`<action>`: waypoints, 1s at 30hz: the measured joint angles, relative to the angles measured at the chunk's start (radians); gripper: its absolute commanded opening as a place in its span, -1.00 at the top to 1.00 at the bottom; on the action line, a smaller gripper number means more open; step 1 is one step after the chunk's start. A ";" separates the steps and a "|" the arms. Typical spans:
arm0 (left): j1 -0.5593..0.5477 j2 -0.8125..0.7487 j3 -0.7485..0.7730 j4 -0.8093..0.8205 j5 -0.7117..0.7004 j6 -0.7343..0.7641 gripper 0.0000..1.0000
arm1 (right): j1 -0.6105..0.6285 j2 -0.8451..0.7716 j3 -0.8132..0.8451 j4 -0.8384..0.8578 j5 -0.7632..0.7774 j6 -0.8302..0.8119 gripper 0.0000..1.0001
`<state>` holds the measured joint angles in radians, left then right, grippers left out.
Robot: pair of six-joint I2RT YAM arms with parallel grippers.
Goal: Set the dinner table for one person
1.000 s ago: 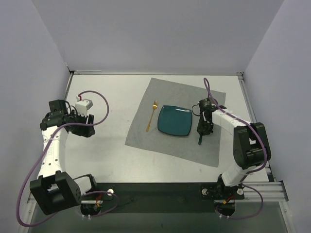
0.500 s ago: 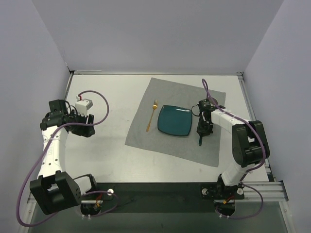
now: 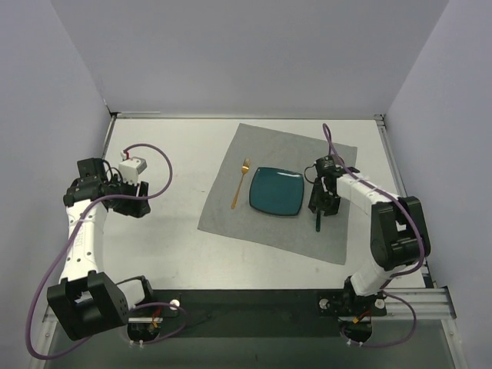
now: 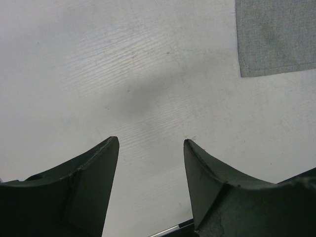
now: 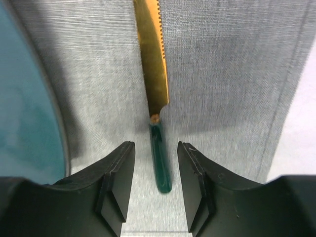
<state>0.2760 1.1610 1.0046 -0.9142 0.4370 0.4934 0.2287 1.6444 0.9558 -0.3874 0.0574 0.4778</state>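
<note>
The white dinner table (image 3: 165,246) carries a grey placemat (image 3: 257,223). On the placemat lie a teal square plate (image 3: 276,191), a gold fork (image 3: 240,183) to its left and a knife (image 3: 317,222) to its right. In the right wrist view the knife (image 5: 160,158) has a gold serrated blade and a green handle and lies flat on the placemat (image 5: 232,74). My right gripper (image 5: 155,148) is open, with the handle between its fingers and touching neither; it also shows in the top view (image 3: 322,206). My left gripper (image 4: 150,143) is open and empty over bare table (image 4: 123,74).
The plate's rim (image 5: 29,98) lies just left of the right gripper. A placemat corner (image 4: 274,34) shows at the far right of the left wrist view. Metal rails edge the table (image 3: 400,192), and grey walls stand behind and beside it.
My right gripper has shifted slightly toward the far side above the knife, which lies where it was. The left arm has not moved.
</note>
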 measured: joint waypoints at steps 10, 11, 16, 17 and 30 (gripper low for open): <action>0.000 0.000 0.000 0.000 0.000 0.001 -0.32 | 0.000 -0.278 0.031 -0.044 -0.015 0.028 0.17; 0.000 0.000 0.000 0.000 0.000 0.001 -0.31 | -0.002 -0.304 0.031 -0.045 -0.014 0.031 0.17; 0.000 -0.002 0.000 -0.002 0.000 0.008 -0.31 | -0.064 -0.437 0.030 -0.053 -0.014 0.046 -0.05; 0.000 -0.002 0.000 -0.003 0.000 0.009 -0.32 | -0.097 -0.468 0.027 -0.053 -0.017 0.047 -0.16; 0.000 -0.003 0.000 -0.031 0.010 0.045 -0.33 | -0.599 -0.784 -0.159 -0.138 0.126 0.240 -1.00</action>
<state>0.2760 1.1576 1.0046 -0.9447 0.4465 0.5385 -0.3698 0.8604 0.7963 -0.5251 0.1833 0.7174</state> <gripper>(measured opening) 0.663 0.999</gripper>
